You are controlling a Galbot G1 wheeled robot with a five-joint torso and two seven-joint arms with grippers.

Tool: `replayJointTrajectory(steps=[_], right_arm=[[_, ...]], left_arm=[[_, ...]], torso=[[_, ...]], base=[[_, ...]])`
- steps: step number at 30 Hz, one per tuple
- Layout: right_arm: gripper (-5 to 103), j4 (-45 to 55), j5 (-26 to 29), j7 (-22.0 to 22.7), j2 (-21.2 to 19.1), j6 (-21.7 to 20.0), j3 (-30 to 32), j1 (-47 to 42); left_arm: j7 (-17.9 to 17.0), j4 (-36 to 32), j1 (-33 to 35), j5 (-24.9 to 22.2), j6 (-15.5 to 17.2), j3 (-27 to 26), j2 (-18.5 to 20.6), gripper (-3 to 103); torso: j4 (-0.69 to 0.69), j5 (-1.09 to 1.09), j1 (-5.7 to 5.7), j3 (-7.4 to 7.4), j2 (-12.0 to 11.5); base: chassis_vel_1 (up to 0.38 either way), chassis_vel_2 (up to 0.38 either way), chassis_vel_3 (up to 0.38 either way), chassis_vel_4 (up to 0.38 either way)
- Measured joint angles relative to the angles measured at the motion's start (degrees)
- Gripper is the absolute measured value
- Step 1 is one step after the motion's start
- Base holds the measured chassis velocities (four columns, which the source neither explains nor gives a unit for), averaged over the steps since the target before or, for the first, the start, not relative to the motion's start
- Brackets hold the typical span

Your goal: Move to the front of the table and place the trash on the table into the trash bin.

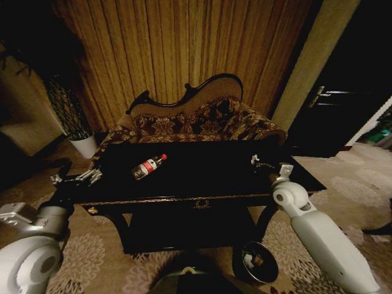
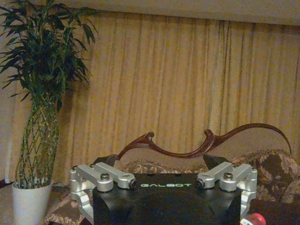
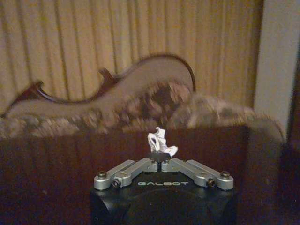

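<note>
The black table [image 1: 214, 174] stands in front of me. A clear bottle [image 1: 149, 166] with a red cap lies on its left half, and the cap [image 2: 255, 219] just shows in the left wrist view. My left gripper [image 1: 79, 179] [image 2: 160, 161] hovers open by the table's left end, a little left of the bottle. Over the right part of the tabletop, my right gripper [image 1: 258, 162] [image 3: 160, 157] is shut on a small white wad [image 3: 161, 143]. The dark round trash bin [image 1: 236, 260] sits on the floor under the table's front right, with a white and a tan piece inside.
A floral sofa [image 1: 196, 122] with a carved back stands right behind the table before a curtain. A plant in a white pot [image 1: 84, 146] stands at the left rear. A dark door [image 1: 343, 98] is at the right. Patterned carpet lies around the table.
</note>
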Motion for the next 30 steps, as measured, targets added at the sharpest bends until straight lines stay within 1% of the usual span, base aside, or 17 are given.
replayJointTrajectory(steps=[2, 3, 5, 7, 10, 15, 23, 30], right_arm=[[0, 2.89, -1.08, -1.77, 0.01, 2.71, 2.47, -3.21], [0, 2.89, -1.08, -1.77, 0.01, 2.71, 2.47, -3.21], [0, 7.16, -1.18, -3.33, 0.8, 3.85, 5.58, -6.68], [0, 7.67, -1.19, -3.53, 0.92, 3.9, 5.88, -7.05], [0, 13.4, -2.46, -4.29, 2.44, 3.99, 7.5, -10.82], [0, 18.55, -2.99, -4.0, 3.84, 3.92, 7.8, -13.36], [0, 23.69, -2.22, -2.43, 3.9, 2.96, 9.49, -15.96], [0, 24.97, -2.9, -2.17, 3.92, 2.75, 10.35, -17.44]], left_arm=[[-0.08, 0.0, 0.08, -0.03, 0.0, -0.07, 0.11, 100], [-0.08, 0.0, 0.08, -0.03, 0.0, -0.07, 0.11, 100], [-0.1, 0.0, 0.1, -0.65, 0.0, -0.51, 0.23, 100], [-0.11, 0.0, 0.1, -0.72, 0.0, -0.55, 0.24, 100], [-0.12, 0.0, 0.06, -0.87, -0.05, -0.64, 0.27, 100], [-0.09, 0.0, 0.03, -1.17, -0.14, -0.95, 0.79, 100], [0.02, 0.0, -0.33, -1.26, -0.22, -0.48, 0.94, 100], [0.03, 0.0, -0.45, -1.11, -0.21, 0.03, 0.51, 100]], torso=[[-0.01, -0.01, 0.0, 0.0, 0.0], [-0.01, -0.01, 0.0, 0.0, 0.0], [-0.01, 0.0, 0.0, 0.0, 0.0], [-0.01, -0.01, 0.0, -0.01, 0.0], [0.0, -0.02, -0.01, -0.01, 0.0], [0.0, -0.01, 0.0, -0.01, 0.0], [-0.01, -0.01, 0.0, 0.0, 0.0], [-0.01, 0.0, 0.0, 0.0, 0.0]], base=[[0.0, 0.0, 0.0, 0.0], [0.0, 0.0, 0.0, 0.0], [0.0, 0.0, 0.0, 0.0], [0.0, 0.0, 0.0, 0.0], [0.0, 0.0, 0.0, 0.0], [0.0, 0.0, 0.0, 0.0], [0.0, 0.0, 0.0, 0.0], [0.017, -0.012, -0.023, 0.014]])
